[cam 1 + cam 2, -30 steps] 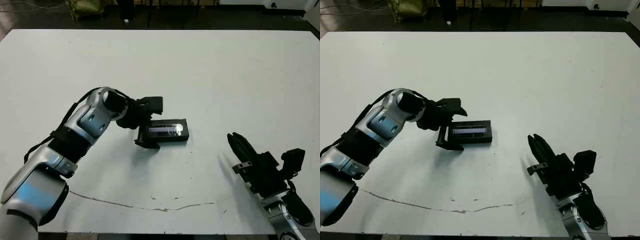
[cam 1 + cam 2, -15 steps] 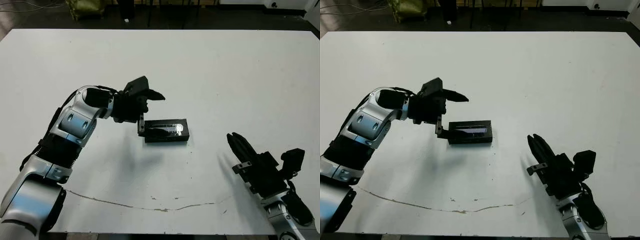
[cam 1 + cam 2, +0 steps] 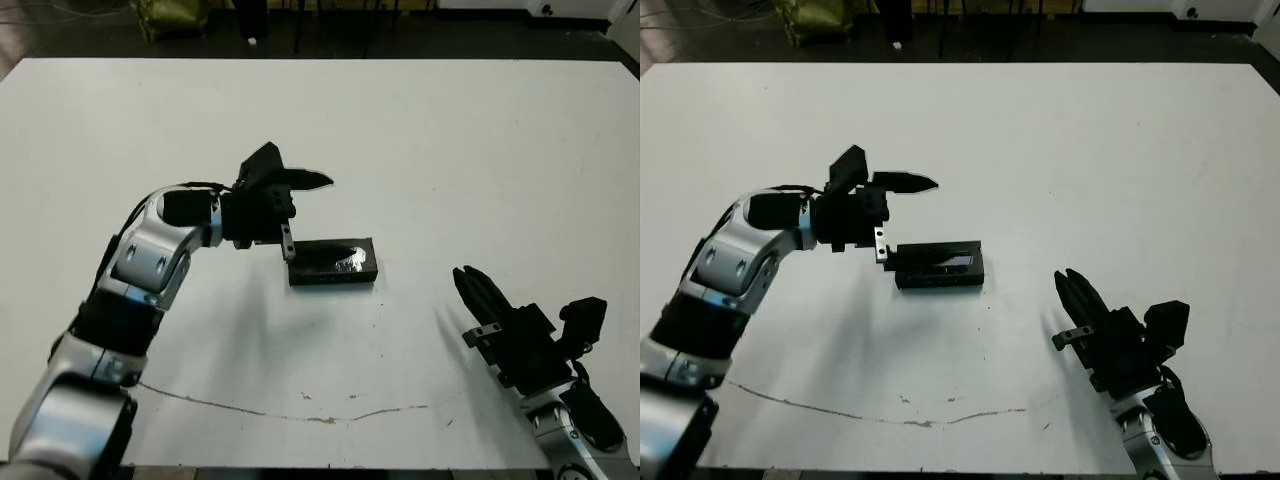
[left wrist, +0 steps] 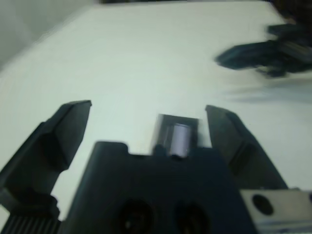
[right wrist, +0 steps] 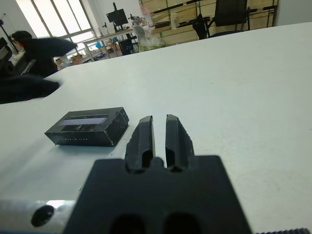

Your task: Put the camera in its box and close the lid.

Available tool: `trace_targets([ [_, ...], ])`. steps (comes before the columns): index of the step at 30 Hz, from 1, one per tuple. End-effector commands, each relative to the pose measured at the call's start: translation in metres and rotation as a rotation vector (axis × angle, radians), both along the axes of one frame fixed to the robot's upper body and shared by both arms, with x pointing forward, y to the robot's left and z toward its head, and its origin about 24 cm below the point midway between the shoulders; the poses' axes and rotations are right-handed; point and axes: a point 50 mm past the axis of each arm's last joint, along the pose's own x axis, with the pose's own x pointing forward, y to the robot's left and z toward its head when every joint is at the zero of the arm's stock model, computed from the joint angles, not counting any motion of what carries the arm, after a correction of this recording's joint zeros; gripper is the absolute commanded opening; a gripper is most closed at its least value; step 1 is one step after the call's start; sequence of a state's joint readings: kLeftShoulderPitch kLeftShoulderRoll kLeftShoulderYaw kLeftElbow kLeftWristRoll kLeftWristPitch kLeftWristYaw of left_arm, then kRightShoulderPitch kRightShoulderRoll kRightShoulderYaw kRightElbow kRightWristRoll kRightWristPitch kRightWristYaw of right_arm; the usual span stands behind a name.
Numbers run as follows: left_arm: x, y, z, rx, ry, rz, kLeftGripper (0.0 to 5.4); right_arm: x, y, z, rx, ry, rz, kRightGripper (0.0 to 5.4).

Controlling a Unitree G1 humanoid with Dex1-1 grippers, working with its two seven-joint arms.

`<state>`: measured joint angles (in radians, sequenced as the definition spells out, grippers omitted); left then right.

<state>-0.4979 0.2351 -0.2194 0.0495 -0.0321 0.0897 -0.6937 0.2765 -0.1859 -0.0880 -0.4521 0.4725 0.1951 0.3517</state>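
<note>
Left gripper [image 3: 293,205] hovers spread beside lid [image 3: 333,262].

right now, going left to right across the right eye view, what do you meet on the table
left hand, open and raised just off the box's left end → closed black box with its lid on → right hand, fingers shut together, resting apart from the box near the front edge of the white table

I can read no text, label, brand or number anywhere; the lid [image 5: 87,124] in front of me bears only small pale marks too blurred to make out.
</note>
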Motion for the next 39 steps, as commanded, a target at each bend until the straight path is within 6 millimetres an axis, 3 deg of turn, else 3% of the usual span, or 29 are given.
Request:
trace_targets([
  [1,-0.007,-0.002,-0.020,-0.024,-0.039,0.152,4.27,-0.001,-0.002,-0.004,0.001,0.012,-0.003,0.00],
  [6,-0.014,-0.009,-0.044,0.002,0.044,0.252,3.06,0.000,-0.003,-0.007,0.003,0.010,-0.007,0.00],
  [13,-0.021,-0.021,-0.061,0.059,0.161,0.196,1.35,0.000,-0.003,-0.007,0.008,0.007,-0.001,0.00],
  [19,-0.024,-0.031,-0.072,0.023,0.400,0.251,0.02,-0.001,-0.001,-0.004,0.013,-0.012,0.005,0.00],
  [28,-0.033,-0.040,-0.079,0.001,0.577,0.320,0.02,-0.002,-0.001,-0.006,0.011,0.002,0.003,0.00],
  [39,-0.030,-0.026,-0.111,0.203,0.606,0.388,0.02,-0.003,0.000,-0.004,0.019,0.003,0.010,0.00],
])
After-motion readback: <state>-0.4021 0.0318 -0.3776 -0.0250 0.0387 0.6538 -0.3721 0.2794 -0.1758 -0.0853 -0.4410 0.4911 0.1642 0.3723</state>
